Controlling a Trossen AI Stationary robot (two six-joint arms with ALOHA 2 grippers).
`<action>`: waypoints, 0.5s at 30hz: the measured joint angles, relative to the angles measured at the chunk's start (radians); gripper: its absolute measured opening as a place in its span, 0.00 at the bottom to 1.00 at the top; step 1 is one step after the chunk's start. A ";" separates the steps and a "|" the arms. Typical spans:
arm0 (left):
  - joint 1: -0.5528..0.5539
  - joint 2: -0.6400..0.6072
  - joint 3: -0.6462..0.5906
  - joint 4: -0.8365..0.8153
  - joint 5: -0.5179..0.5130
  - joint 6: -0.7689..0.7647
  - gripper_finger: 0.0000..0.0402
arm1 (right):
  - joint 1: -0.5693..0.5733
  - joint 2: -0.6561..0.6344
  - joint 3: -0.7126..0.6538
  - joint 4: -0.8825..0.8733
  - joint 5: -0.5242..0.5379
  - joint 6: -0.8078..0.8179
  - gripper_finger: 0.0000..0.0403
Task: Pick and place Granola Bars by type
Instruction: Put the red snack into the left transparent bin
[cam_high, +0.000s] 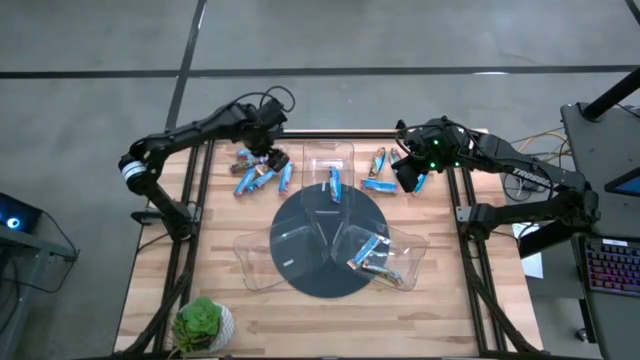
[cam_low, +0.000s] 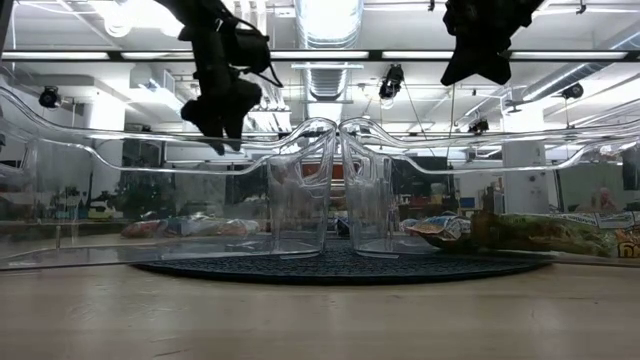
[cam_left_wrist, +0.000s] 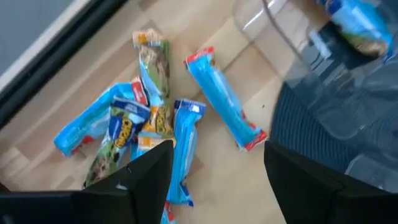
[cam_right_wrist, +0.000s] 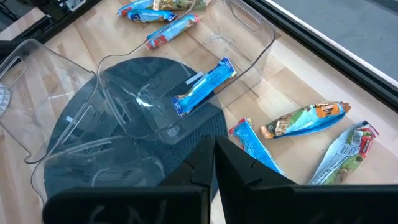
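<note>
A pile of granola bars (cam_high: 258, 172), blue and tan, lies on the wood at the far left; it also shows in the left wrist view (cam_left_wrist: 130, 124), with one blue bar (cam_left_wrist: 224, 106) lying apart. My left gripper (cam_left_wrist: 217, 180) hovers open and empty above the pile, raised off the table (cam_low: 220, 110). Four more bars (cam_high: 380, 170) lie at the far right: two blue (cam_right_wrist: 255, 149), one tan (cam_right_wrist: 305, 119), one greenish (cam_right_wrist: 345, 155). My right gripper (cam_right_wrist: 214, 158) is shut and empty above them, held high (cam_low: 480, 50).
Three clear trays stand on a dark round mat (cam_high: 300, 270). The far tray (cam_high: 345, 150) holds a blue bar (cam_right_wrist: 205, 93). The near right tray (cam_high: 415, 250) holds several bars (cam_high: 370, 255). The near left tray (cam_high: 255, 260) shows nothing inside. A potted plant (cam_high: 205, 322) stands at the near left corner.
</note>
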 joint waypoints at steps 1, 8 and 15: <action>0.000 0.000 -0.010 0.000 0.000 -0.003 0.58 | 0.000 0.000 0.000 0.000 0.000 0.000 0.02; -0.013 0.000 -0.086 0.085 -0.033 -0.120 0.58 | 0.000 0.000 0.000 0.000 0.000 0.000 0.02; -0.020 0.007 -0.139 0.186 -0.031 -0.303 0.58 | 0.000 0.000 -0.001 0.000 0.005 0.000 0.02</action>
